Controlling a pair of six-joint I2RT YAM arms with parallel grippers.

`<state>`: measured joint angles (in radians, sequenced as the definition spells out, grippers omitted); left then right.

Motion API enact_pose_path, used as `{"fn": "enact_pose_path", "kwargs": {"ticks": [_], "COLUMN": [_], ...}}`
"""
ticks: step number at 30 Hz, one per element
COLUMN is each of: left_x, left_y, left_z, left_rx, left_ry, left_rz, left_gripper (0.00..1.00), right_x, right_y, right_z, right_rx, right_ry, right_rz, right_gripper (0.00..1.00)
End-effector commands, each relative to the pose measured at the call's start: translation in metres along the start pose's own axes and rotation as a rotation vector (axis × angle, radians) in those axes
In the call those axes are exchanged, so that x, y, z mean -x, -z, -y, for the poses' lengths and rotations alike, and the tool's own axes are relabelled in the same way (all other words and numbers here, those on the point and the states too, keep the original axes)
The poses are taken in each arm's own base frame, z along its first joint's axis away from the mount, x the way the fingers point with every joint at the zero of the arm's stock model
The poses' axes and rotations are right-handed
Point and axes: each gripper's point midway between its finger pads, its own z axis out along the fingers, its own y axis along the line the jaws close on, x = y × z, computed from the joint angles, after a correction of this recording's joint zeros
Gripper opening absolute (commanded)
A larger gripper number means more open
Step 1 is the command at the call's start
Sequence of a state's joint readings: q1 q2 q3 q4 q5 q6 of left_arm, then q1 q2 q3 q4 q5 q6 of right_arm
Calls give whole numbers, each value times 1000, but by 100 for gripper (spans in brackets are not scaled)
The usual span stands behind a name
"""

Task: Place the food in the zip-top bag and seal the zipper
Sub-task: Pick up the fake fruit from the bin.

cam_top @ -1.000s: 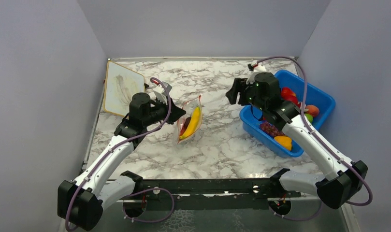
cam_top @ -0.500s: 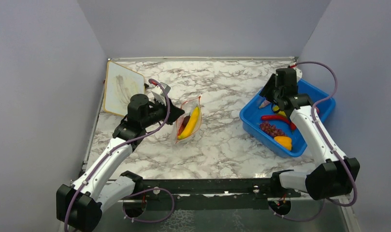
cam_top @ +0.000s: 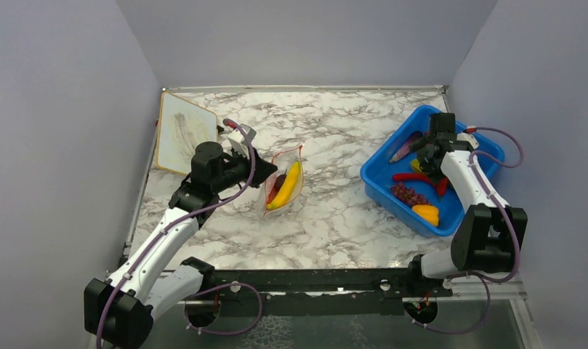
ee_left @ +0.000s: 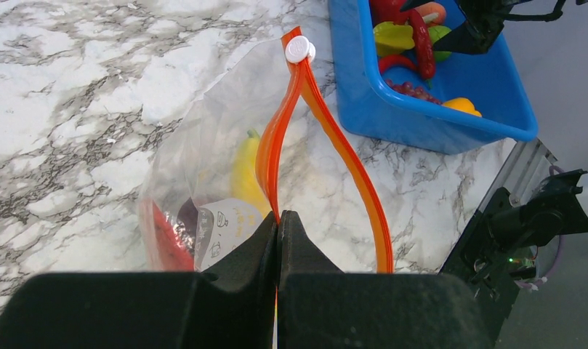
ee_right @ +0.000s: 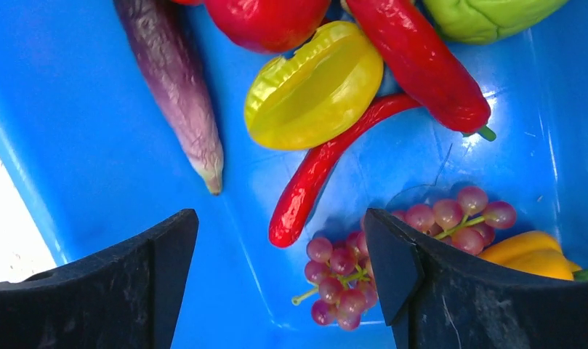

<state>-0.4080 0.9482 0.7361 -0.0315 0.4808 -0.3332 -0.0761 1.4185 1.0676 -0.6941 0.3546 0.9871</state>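
One marble table [cam_top: 349, 218] carries everything. Blue bin [cam_top: 389, 198] at its edge. Zip-top bag [ee_left: 203, 145] well left of bin, mouth open. Right gripper [ee_right: 278, 218] over bin interior, spread wide, empty. Left gripper [ee_left: 278, 225] left of bin, clenched on zipper [ee_left: 334, 138]. Banana [ee_left: 246, 171] inside bag; eggplant [ee_right: 171, 80], chili [ee_right: 312, 182], grapes [ee_right: 341, 262] inside bin.

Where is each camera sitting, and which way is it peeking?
Top external: high behind the bases, looking down on the marble table; the left arm and right arm show whole.
Left wrist: on the left arm, looking along the left gripper, shut on the zipper of the zip-top bag.
Right wrist: on the right arm, looking down at the food in the blue bin; the open right gripper frames it.
Shared: top and left wrist both show bag, bin and right arm.
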Motion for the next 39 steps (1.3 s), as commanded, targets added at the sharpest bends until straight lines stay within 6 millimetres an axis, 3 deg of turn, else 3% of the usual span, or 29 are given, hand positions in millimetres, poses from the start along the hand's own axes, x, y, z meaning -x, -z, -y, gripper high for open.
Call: {"fn": "enact_pose_path", "kwargs": {"ticks": [1, 8, 25, 39], "left_x": [5, 6, 4, 3], "left_y": [3, 4, 4, 3], "left_z": [1, 3, 4, 2], "left_rx": [1, -3, -5, -2], "left_ry": [-31, -32, -32, -29], "left_rz": [33, 36, 35, 28], "left_gripper": [0, 0, 0, 0], "right_x": [12, 10, -8, 4], "right_y": [-19, -42, -82, -74], "right_z": [5, 19, 38, 39], "right_rx": [-63, -219, -386, -313], "right_ry": [-151, -306, -381, -356], "right_rz": [35, -26, -93, -28], "right_gripper": [87, 94, 96, 49]}}
